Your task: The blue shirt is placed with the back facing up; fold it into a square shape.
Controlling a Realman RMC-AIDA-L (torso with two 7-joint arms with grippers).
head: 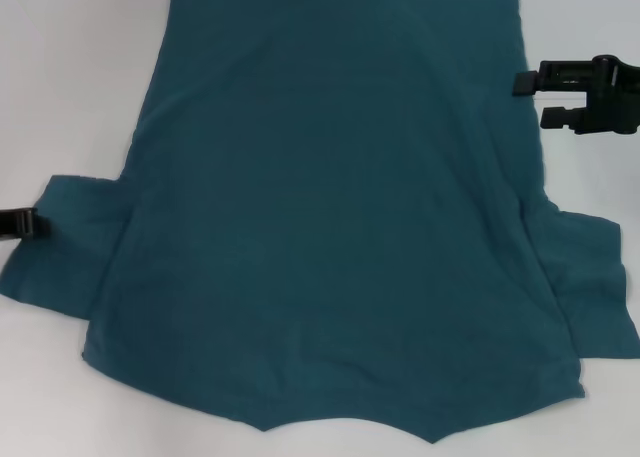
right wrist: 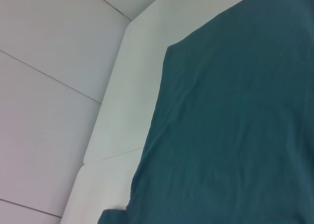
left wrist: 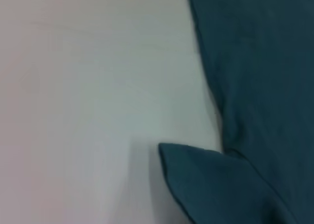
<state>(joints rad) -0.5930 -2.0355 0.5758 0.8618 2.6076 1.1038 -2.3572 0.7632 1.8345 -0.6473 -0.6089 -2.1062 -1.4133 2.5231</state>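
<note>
- The blue shirt [head: 330, 207] lay spread flat on the white table [head: 70, 77], both sleeves out and no fold made.
- The left gripper [head: 18, 223] sat at the left sleeve edge; its finger state could not be determined.
- The right gripper [head: 545, 97] hovered beside the shirt's right edge, fingers apart and empty.
- Judged step: approach for the first side fold; next, each gripper needs a secure edge pinch.
</note>
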